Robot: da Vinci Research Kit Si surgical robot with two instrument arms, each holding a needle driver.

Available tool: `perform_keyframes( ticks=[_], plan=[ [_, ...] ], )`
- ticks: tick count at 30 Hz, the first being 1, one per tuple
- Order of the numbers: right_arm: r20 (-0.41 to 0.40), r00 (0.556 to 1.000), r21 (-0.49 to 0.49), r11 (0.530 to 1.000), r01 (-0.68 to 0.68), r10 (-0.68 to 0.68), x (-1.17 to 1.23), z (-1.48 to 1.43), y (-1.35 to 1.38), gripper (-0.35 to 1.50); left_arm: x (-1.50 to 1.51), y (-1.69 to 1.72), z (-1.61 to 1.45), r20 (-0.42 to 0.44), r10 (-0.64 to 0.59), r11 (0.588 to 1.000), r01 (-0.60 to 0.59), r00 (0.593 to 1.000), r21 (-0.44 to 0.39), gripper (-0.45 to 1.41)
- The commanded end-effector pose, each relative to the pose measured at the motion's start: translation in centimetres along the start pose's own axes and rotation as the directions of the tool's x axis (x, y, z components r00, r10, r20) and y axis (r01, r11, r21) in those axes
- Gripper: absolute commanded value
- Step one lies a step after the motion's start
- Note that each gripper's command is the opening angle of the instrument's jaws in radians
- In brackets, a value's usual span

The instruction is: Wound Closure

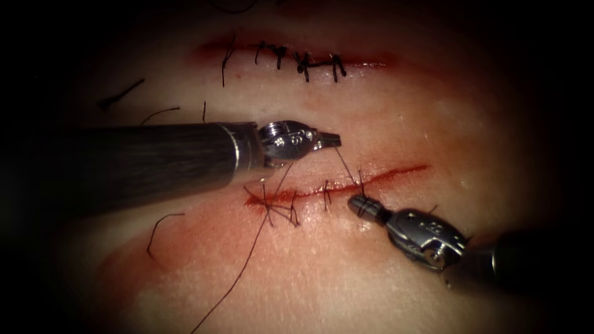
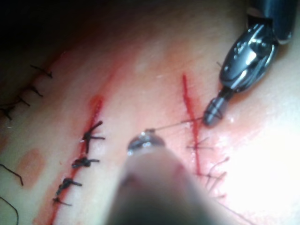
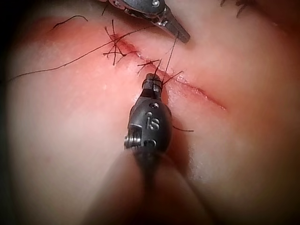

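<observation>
A second cut (image 1: 297,59), already stitched, runs across the top, loose thread scraps (image 1: 120,94) lower left of it

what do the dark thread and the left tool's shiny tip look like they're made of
Thin dark thread: probably a fine matte suture filament; it runs taut between both tools, held in shut jaws. Left tool's shiny tip: polished metal, judging by bright glints. Right tool looks alike. I cannot find the needle.

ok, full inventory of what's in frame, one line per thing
tissue: one, pale pink, under everything
upper cut: one, red, sutured closed with dark stitches
lower cut: one, red, stitched at its left part, right end open
thread: dark, taut from left hand to the lower cut; long tail trailing toward the bottom
cut ends of thread: several, dark, left side of tissue
left hand: shut on thread
right hand: shut on thread at the cut
</observation>
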Motion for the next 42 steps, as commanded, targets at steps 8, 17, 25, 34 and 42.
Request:
perform_keyframes(
  ticks=[8, 17, 25, 34, 42],
  plan=[
    [-0.008, 1.000, 0.005, 1.000, 0.008, -0.008, -0.10, 0.01, -0.10, -0.35, 0.22, -0.22, -0.03, -0.011, -0.015, 1.000, 0.015, 1.000, 0.017, -0.45],
    [-0.031, 0.999, 0.020, 0.999, 0.035, -0.034, -0.11, -0.08, -0.23, -0.35, 0.37, -0.46, 0.07, -0.020, -0.024, 0.999, 0.025, 1.000, 0.035, -0.45],
    [-0.055, 0.993, 0.064, 0.992, 0.108, -0.104, -0.15, -0.15, -0.32, -0.35, 0.43, -0.62, 0.11, -0.022, -0.030, 0.999, 0.031, 0.999, 0.041, -0.45],
    [-0.087, 0.963, 0.228, 0.936, 0.269, -0.256, -0.08, -0.12, -0.22, -0.35, 0.39, -0.65, 0.13, -0.021, -0.027, 0.999, 0.028, 0.999, 0.044, -0.45],
    [-0.122, 0.940, 0.268, 0.901, 0.341, -0.320, -0.06, -0.13, -0.20, -0.35, 0.41, -0.81, 0.14, -0.053, -0.037, 0.997, 0.041, 0.998, 0.061, -0.45]
  ],
)
